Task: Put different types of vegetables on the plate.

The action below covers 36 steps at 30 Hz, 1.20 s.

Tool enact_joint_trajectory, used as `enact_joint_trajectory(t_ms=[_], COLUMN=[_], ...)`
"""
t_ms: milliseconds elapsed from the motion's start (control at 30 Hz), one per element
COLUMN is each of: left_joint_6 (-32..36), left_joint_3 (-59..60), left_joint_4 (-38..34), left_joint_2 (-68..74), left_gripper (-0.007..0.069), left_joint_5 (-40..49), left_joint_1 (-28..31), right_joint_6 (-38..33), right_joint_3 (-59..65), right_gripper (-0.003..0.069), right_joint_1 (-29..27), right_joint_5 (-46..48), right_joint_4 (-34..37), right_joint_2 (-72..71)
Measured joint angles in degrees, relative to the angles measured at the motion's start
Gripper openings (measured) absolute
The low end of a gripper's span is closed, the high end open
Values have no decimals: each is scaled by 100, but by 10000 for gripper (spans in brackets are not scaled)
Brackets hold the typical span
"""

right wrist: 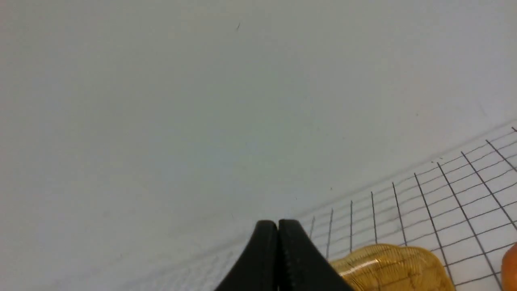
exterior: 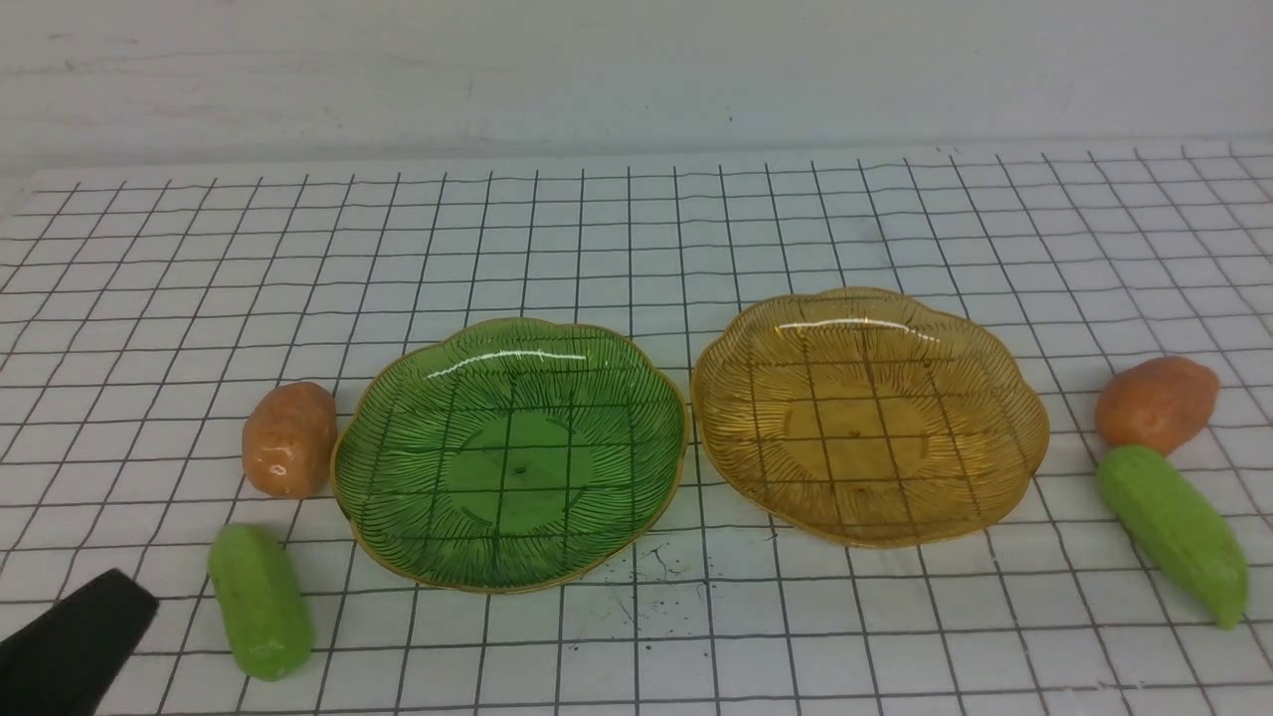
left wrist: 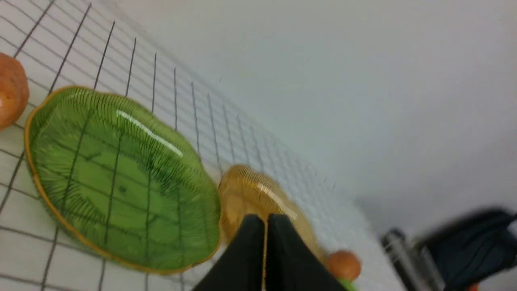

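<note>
Left gripper (left wrist: 264, 218) clenched and empty, mostly out of frame; right gripper (right wrist: 278, 223) likewise, tips only.

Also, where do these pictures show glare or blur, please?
Front view: sharp, even light; white glare streaks on the green plate and amber plate, a highlight on the left potato. Left wrist view: blurred, worst at the far dark objects. Right wrist view: mostly plain wall, little to judge.

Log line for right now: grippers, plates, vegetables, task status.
left gripper: shut, empty | right gripper: shut, empty | green plate: empty | amber plate: empty | left potato, left cucumber, right potato, right cucumber: not yet plated
</note>
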Motion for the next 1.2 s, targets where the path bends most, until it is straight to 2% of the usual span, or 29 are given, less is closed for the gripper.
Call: enact_joint_trajectory(t_ms=[167,300,500,667,800,933,967,1000,1067,1200], left_joint_6=[190,247,286,291,291,291,291,291,305,326], left_joint_3=[-957,-1637,-1802,-1803,-1821,-1821,-1821,-1821,-1821,-1821], left_joint_4=[1126,2261,2895,2901,2885,2885,2885,2885,2885,2890], left_joint_2=[1496,2730,3769,3946,3946,3946,3946,3946,3946,3946], left_gripper=[-8,-8,-8,-7,-7,-7,-7,-7,-6,-4], left_joint_5=[1832,3258,3425,3119,2863,2857,2857,2857,2857,2862], left_joint_1=[0,0,0,0,0,0,0,0,0,0], right_joint_6=[-78,498,1253,1492,1505,1505,1505,1505,1559,1945], right_joint_3=[-1076,-1907,-2421,-2476,-2544,-2892,-2913,-3083,-3310,-3641], right_gripper=[-15,-15,-8,18,117,322,342,407,488,587], right_joint_1=[0,0,0,0,0,0,0,0,0,0], right_joint_5=[1631,3321,3938,3612,3053,3315,3325,3362,3363,3234], right_joint_4=[-1205,-2559,-3680,-3998,-4015,-4210,-4253,-4443,-4798,-5511], right_joint_2=[1339,2735,3899,4433,5069,6075,6121,6437,6860,7594])
